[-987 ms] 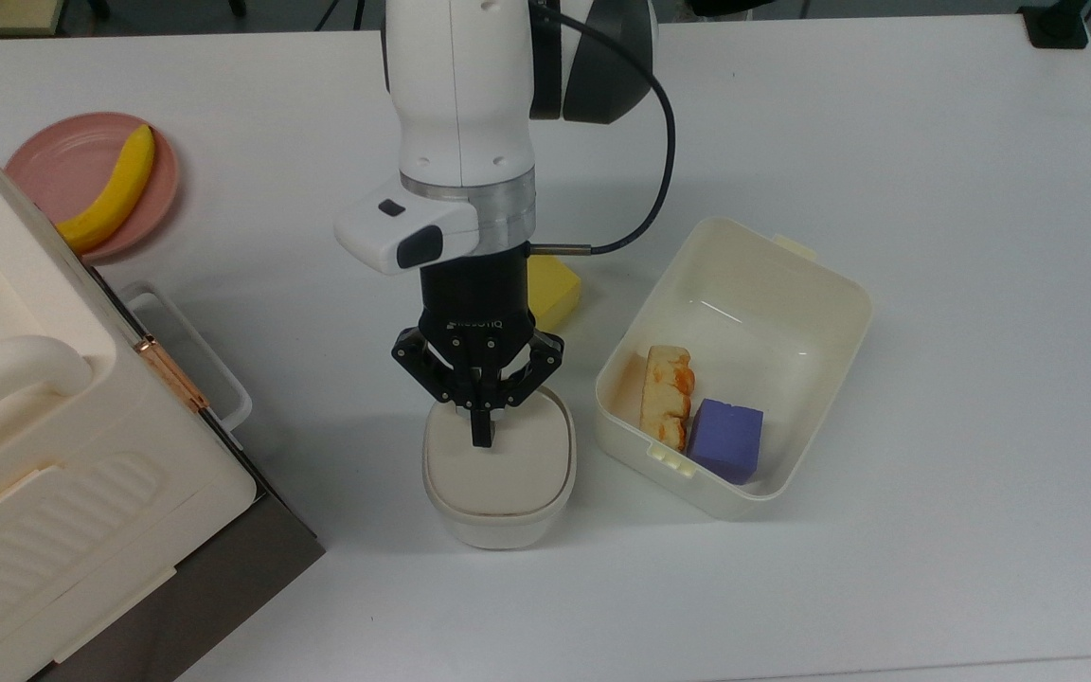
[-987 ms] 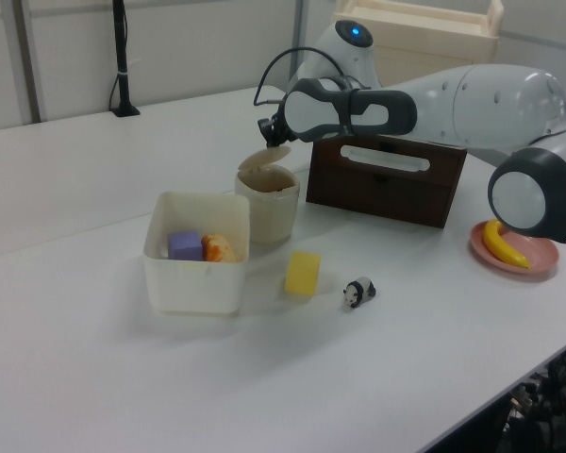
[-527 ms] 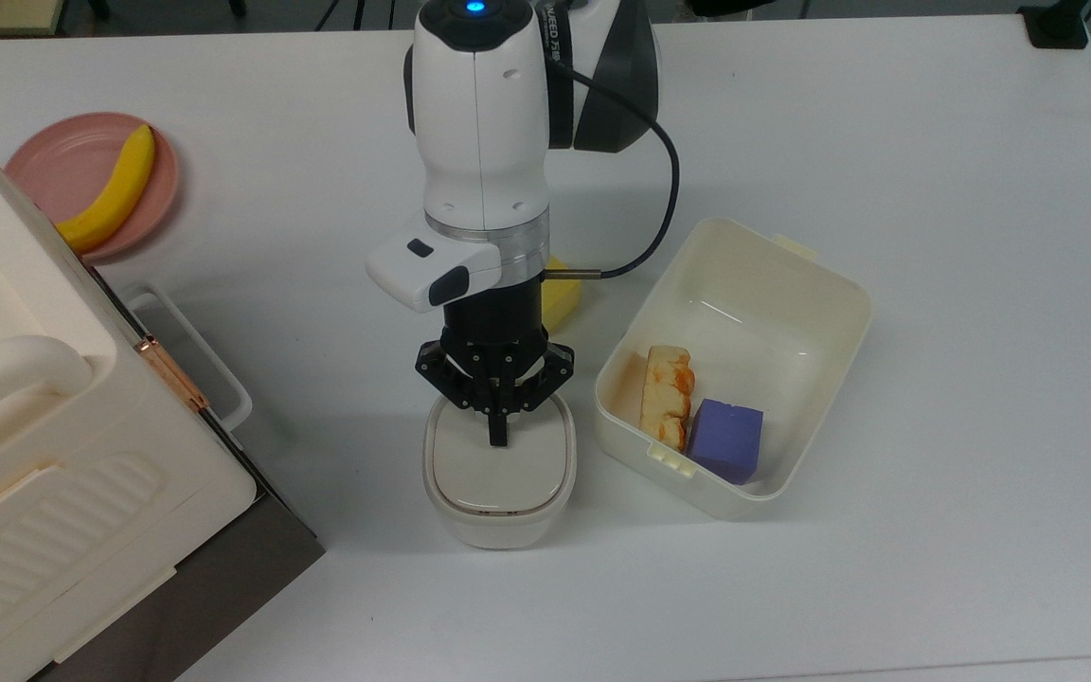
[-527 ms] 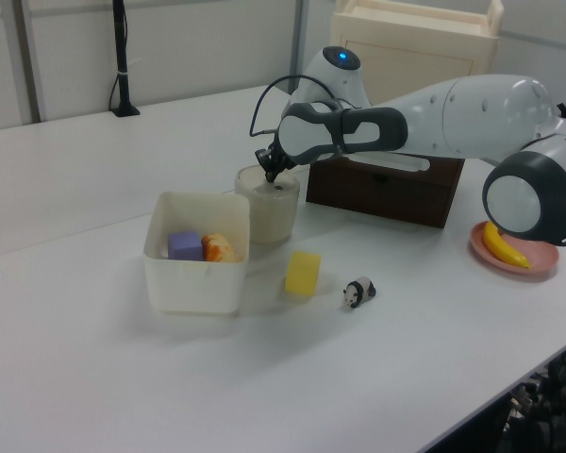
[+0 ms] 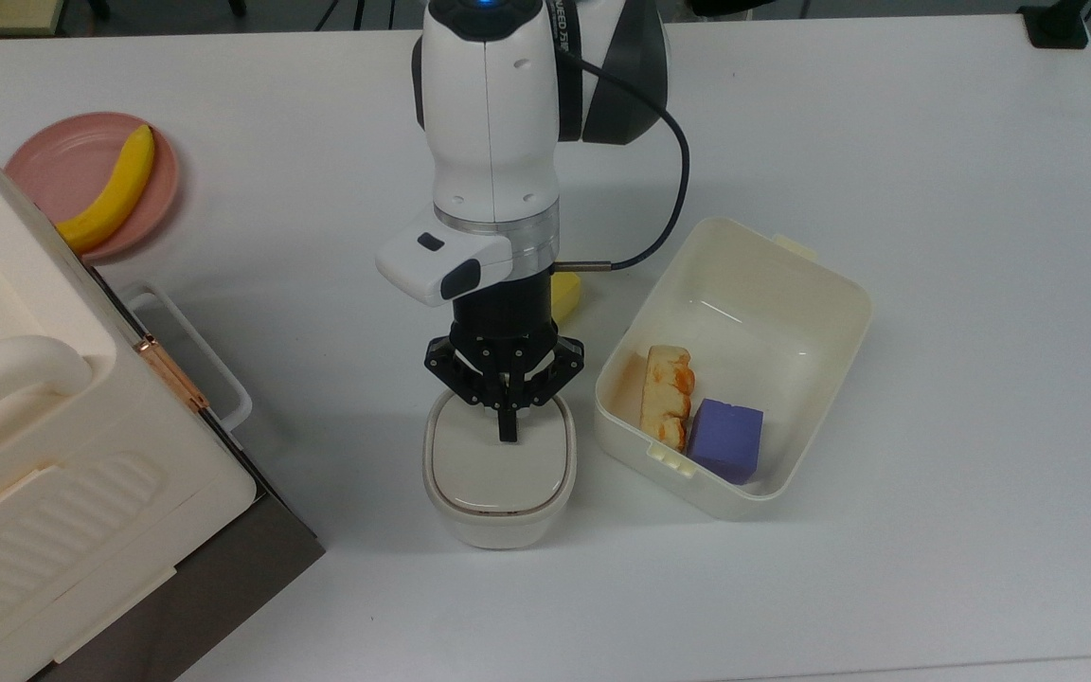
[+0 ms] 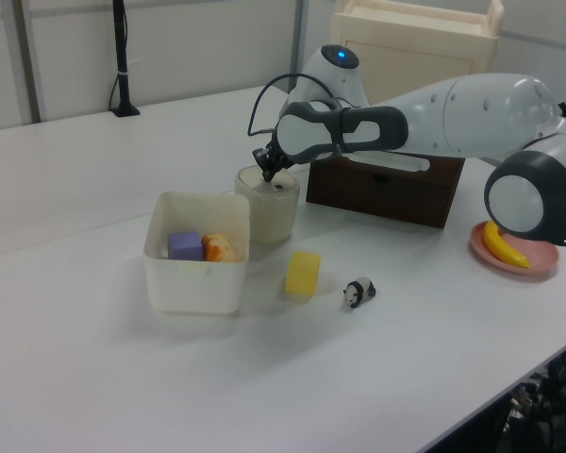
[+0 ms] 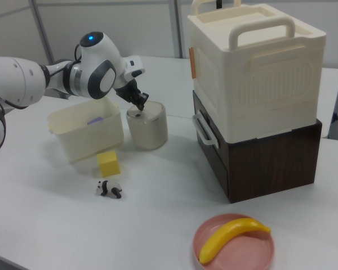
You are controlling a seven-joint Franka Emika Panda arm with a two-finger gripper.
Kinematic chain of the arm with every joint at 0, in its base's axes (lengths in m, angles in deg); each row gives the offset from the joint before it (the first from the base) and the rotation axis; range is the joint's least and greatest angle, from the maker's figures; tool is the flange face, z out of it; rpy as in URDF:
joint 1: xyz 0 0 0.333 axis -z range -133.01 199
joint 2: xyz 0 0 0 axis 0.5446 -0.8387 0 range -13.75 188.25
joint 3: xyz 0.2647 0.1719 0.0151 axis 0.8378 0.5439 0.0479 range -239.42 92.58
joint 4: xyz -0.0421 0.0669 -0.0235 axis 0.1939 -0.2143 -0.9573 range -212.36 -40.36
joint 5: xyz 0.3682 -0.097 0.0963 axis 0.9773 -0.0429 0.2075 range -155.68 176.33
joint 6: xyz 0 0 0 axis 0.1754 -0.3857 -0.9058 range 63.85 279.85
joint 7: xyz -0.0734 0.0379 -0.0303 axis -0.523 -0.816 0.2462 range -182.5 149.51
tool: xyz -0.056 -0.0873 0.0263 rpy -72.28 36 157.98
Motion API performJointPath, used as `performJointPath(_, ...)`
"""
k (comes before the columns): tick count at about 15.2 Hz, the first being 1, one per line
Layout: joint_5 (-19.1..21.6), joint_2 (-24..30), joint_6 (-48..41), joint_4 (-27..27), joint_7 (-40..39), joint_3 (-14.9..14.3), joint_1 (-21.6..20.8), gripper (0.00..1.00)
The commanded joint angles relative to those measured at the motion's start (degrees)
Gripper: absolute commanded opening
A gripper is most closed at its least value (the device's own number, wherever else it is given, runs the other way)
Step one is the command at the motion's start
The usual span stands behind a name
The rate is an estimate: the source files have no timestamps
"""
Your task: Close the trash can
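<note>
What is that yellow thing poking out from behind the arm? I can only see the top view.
Observer: A yellow block, standing on the table beside the open tub.
Operator: Anything else near it?
Observer: A small panda toy lies on the table next to the block.
Operator: Is the lid of the trash can really down?
Observer: Seen from the side, the lid sits level on the rim, and the tip of the shut end effector appears to rest on it.
</note>
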Motion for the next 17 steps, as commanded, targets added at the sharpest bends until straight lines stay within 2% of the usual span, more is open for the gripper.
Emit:
performJointPath(1,0.26,7.08,-4.47,-4.76,-0.8,0.51,0.66,0.31)
performJointPath(5,0.09,14.55,-15.96,-7.4,-0.8,0.51,1.45,0.61)
performJointPath(7,-0.09,17.54,-24.83,-7.32,-0.8,0.42,1.98,0.94)
performJointPath(8,-0.53,18.86,-29.14,-7.32,-0.89,0.42,2.33,1.0)
performJointPath(11,-3.69,20.8,-38.91,-6.79,-0.98,0.51,2.33,1.0)
performJointPath(14,-5.62,23.08,-44.72,-7.05,-0.98,0.77,2.42,1.0)
performJointPath(17,-8.96,24.76,-47.72,-7.32,-0.98,4.01,4.87,1.0)
